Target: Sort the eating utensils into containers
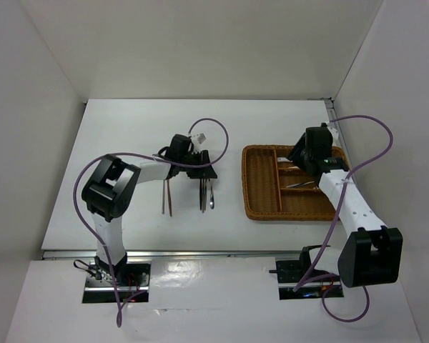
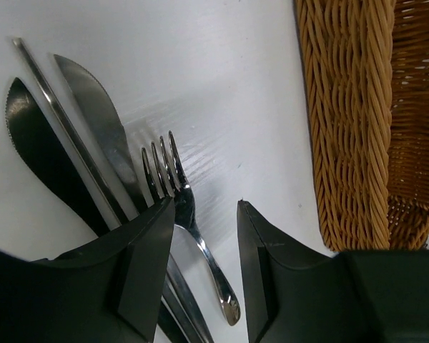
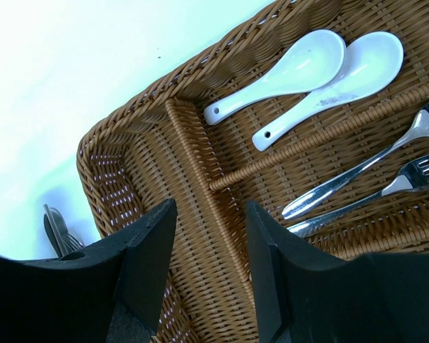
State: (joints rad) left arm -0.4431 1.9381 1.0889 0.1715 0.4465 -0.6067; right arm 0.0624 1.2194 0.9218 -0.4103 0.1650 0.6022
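Note:
A silver fork (image 2: 173, 187), two knives (image 2: 93, 121) and a thin silver rod (image 2: 57, 114) lie together on the white table. My left gripper (image 2: 204, 207) is open low over them, and the fork's handle lies in the gap between its fingers, touching neither. In the top view this gripper (image 1: 204, 171) sits above the silver pile (image 1: 206, 196), with brown chopsticks (image 1: 167, 197) to its left. My right gripper (image 3: 211, 206) hangs open and empty over the wicker tray (image 3: 129, 128). Inside the tray are two white soup spoons (image 3: 286, 75) and silver utensils (image 3: 357, 171).
The tray (image 1: 261, 207) stands right of centre, with its left rim (image 2: 350, 121) close to the left gripper. White walls enclose the table on three sides. The right arm (image 1: 347, 200) reaches over the tray's right side.

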